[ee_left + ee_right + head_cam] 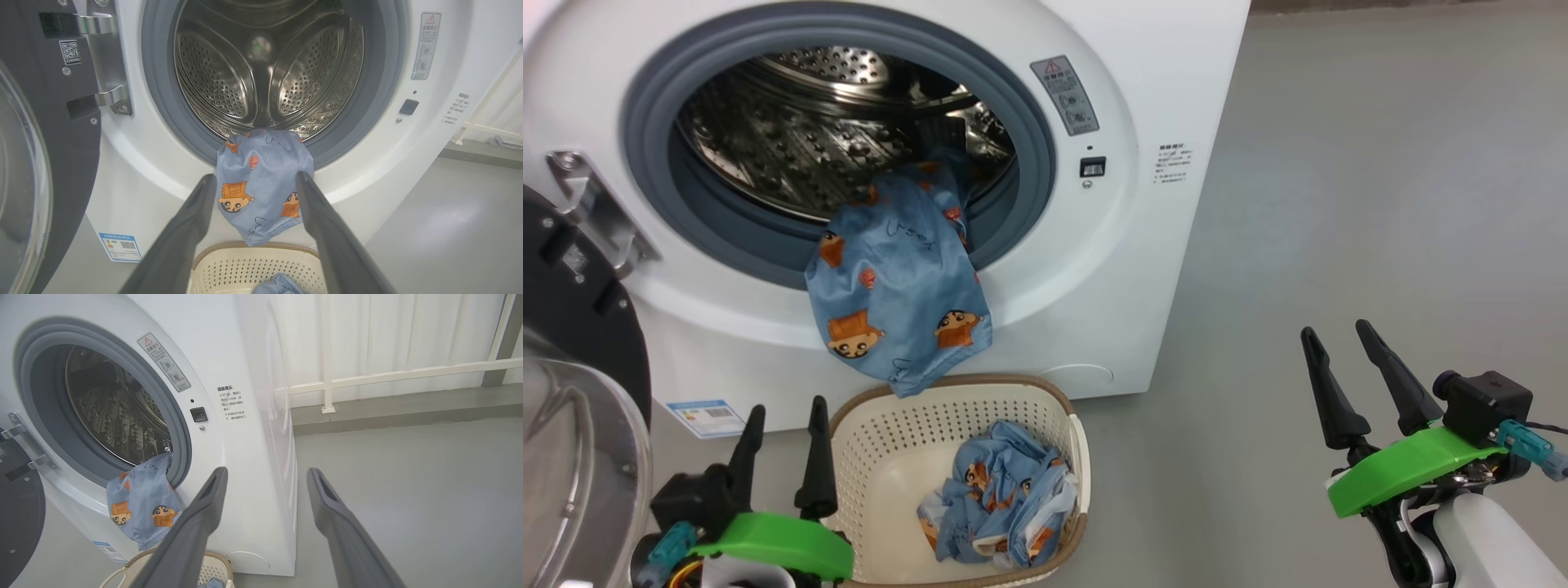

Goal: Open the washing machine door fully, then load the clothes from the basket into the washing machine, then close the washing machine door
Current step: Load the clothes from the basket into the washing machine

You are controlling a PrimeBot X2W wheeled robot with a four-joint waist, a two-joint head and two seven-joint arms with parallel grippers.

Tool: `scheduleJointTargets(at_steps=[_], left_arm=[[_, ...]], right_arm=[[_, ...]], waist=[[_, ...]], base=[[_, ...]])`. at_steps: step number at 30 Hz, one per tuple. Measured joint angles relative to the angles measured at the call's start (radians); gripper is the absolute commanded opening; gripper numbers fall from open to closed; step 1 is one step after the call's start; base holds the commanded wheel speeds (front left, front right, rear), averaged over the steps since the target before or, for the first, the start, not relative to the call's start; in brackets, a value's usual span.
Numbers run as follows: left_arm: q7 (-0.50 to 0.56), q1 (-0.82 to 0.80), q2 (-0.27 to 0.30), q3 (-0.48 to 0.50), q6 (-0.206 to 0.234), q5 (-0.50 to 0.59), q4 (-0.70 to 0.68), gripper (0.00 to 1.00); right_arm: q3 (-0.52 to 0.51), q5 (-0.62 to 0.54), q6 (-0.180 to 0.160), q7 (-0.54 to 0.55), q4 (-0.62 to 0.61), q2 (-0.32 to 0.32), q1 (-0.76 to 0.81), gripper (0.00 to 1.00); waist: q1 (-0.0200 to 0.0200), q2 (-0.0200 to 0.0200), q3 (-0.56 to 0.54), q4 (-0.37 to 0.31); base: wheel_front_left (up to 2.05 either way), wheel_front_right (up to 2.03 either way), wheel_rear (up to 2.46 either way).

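Nearest the robot, hovering low: left claw (787,406) and right claw (1336,328), both spread, gripping nothing. Beyond, lying bunched in basket (882,441): clothes (1001,506). Farther, dangling half out of washing machine (1176,82): one garment (898,302). Unloading apparently proceeding; next likely needing that garment pulled out.

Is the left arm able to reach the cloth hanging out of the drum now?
Probably yes: the open left gripper points at the hanging cloth, nothing stands between them, and the basket sits lower.
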Motion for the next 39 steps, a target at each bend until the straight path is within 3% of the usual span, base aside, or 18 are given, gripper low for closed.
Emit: scheduleJointTargets(at_steps=[21, 39], left_arm=[[0.025, -0.466, 0.048, -0.122, -0.007, -0.044, 0.516, 1.0], [0.009, -0.743, 0.1, -0.125, -0.002, -0.079, 0.768, 1.0]], right_arm=[[-0.02, -0.02, 0.0, 0.0, -0.047, 0.036, -0.095, 1.0], [-0.03, -0.044, 0.0, 0.0, -0.085, 0.098, -0.166, 1.0]], waist=[[0.0, 0.0, 0.223, -0.078], [0.0001, 0.0, 0.432, -0.172]], base=[[0.0, 0.0, 0.0], [0.0, 0.0, 0.0]])
